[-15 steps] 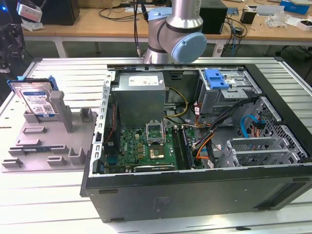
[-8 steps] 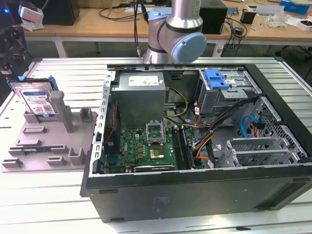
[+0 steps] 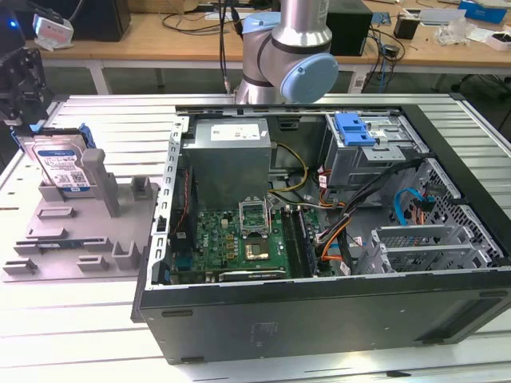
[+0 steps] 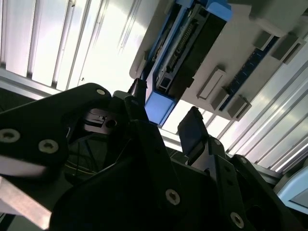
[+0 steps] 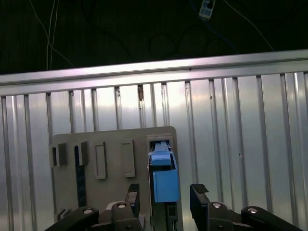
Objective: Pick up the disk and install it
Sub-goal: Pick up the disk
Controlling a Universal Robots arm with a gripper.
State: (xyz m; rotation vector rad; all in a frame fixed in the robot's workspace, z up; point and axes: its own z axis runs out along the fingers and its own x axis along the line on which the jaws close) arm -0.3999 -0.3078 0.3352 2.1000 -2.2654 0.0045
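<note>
The disk [image 3: 61, 164] stands on edge in a slot of the grey fixture plate [image 3: 76, 239] at the exterior view's left, its white-and-blue label facing out and its blue carrier around it. My gripper [image 3: 20, 92] hangs just above and behind it. In both wrist views the carrier's blue end [image 5: 163, 180] [image 4: 159, 107] lies between my two black fingertips [image 5: 198, 191] [image 4: 191, 130]. The gripper [image 5: 166, 192] is open, with gaps on both sides of the carrier and no contact visible.
An open computer case [image 3: 319, 319] fills the middle and the exterior view's right, with a grey power-supply box [image 3: 231, 155], a motherboard [image 3: 239, 243] and a drive bay bearing a blue tab [image 3: 355, 128]. The arm's base [image 3: 291, 56] rises behind the case. Ribbed metal table [image 5: 231, 125] surrounds the fixture.
</note>
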